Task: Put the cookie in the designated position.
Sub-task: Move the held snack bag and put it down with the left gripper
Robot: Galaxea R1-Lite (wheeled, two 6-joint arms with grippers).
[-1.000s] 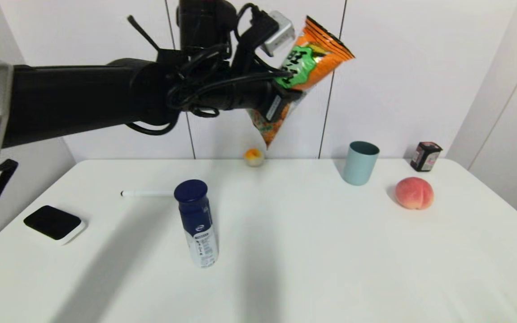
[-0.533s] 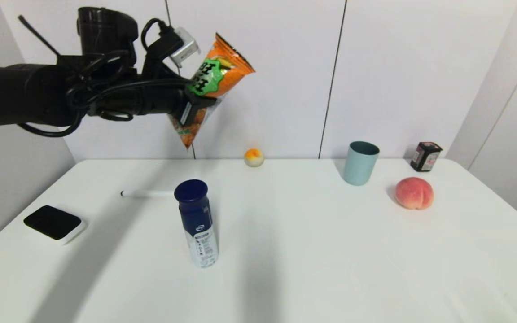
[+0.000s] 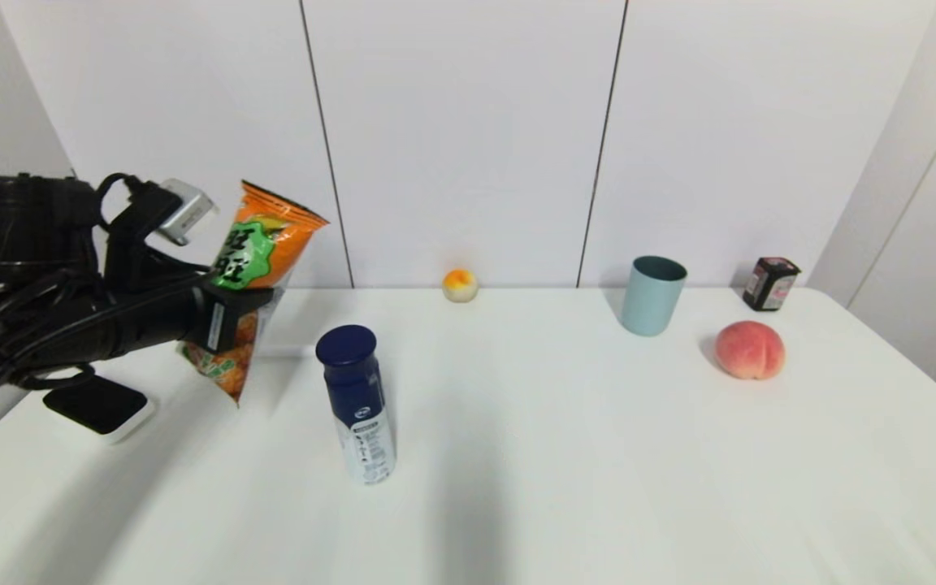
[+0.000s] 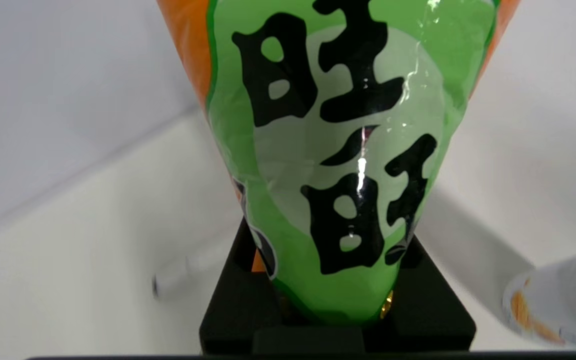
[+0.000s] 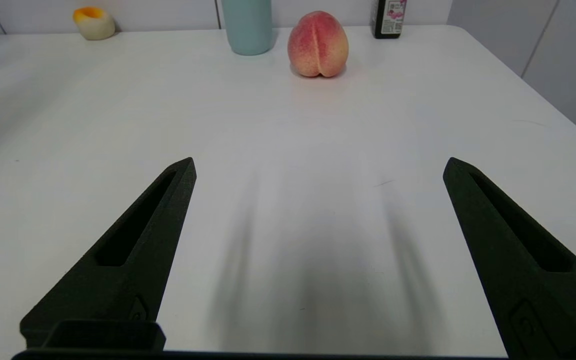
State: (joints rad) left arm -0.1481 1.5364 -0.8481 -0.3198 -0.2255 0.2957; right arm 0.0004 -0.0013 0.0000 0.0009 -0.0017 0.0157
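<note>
- A white table [image 3: 565, 455] fills the foreground; its far edge meets the wall.
- The back wall [image 3: 468, 138] consists of flat white panels, separated by two thin dark vertical seams.
- A further pale panelled wall [image 3: 923, 203] stands at an angle on the right.
- Lighting is even; soft grey shadows fall on the tabletop.

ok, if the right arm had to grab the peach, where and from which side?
Hedged: come from above and close across the peach's round middle. It sits alone on the table, clear of the teal cup, so both flanks are free. The right gripper is already open wide; the left gripper holds the cookie.
</note>
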